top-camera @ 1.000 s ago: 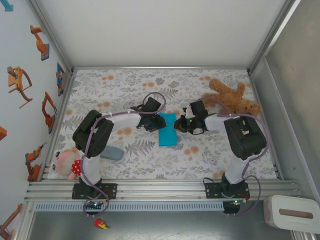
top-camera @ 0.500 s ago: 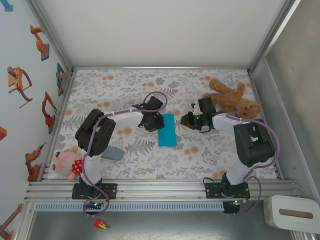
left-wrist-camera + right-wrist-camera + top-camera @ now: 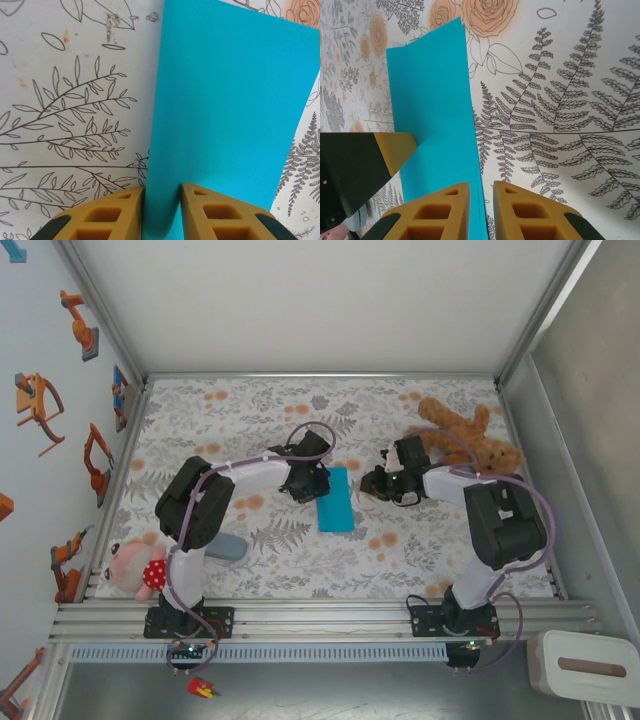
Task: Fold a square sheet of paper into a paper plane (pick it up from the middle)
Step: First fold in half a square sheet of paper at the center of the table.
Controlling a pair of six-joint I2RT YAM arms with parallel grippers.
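Paper (image 3: 335, 499) between claws (teddy (image 3: 468, 435) behind)

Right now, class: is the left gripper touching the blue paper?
Touching. In the left wrist view the left gripper has the folded blue paper's edge pinched between its fingers.

Between my left claw's (image 3: 162, 212) mustard-yellow fingers (image 3: 117, 215) sits plain turquoise-blue paper (image 3: 225, 110). Under it, the white tablecloth (image 3: 65, 100) carries grey fern and leaf outlines; ahead of my right claw (image 3: 481, 210) it shows orange roses too.
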